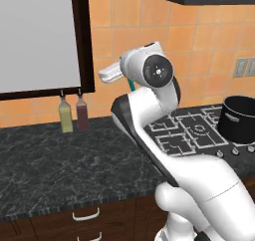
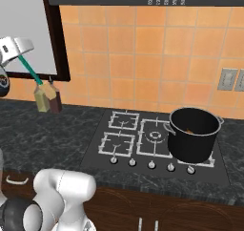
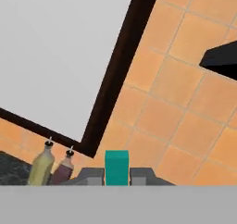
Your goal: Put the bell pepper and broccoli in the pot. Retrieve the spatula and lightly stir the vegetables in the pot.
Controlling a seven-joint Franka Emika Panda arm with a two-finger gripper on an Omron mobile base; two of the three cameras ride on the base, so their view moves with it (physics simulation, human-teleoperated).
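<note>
My gripper (image 2: pixel 20 53) hangs high above the counter at the left, near the dark-framed window, shut on the teal handle of the spatula (image 2: pixel 29 70). The spatula slants down towards the bottles. In the hand view the teal handle (image 3: pixel 116 165) stands between my gripper's (image 3: pixel 116 176) two finger tips. In the left base view my gripper (image 1: pixel 113 74) shows beside the arm's wrist. The black pot (image 2: pixel 193 141) stands on the stove's front right burner, also seen as the pot (image 1: pixel 238 119) at the right edge. A small orange bit, the bell pepper (image 2: pixel 189 130), lies inside it. The broccoli is hidden.
Two bottles, one yellowish (image 1: pixel 65 116) and one dark red (image 1: pixel 82 114), stand against the tiled wall under the window. The stove (image 2: pixel 128 141) has light grey grates and a row of knobs along its front. A hood hangs above. Dark counter (image 1: pixel 55 160) stretches left of the stove.
</note>
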